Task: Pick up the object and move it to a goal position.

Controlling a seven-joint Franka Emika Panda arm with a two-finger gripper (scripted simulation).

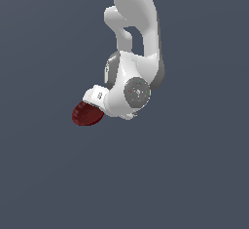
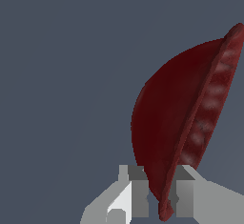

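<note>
Your pincer clamps the bowl by its rim, so it hangs edge-on for carrying.

In the exterior view, the white arm is running off the top edge, so its upper part is not showing. The gripper is covering part of the red bowl, and its jaws are hiding behind the white body. In the wrist view, the bowl is getting cut off at the right edge, and the gripper at the bottom edge.
</note>
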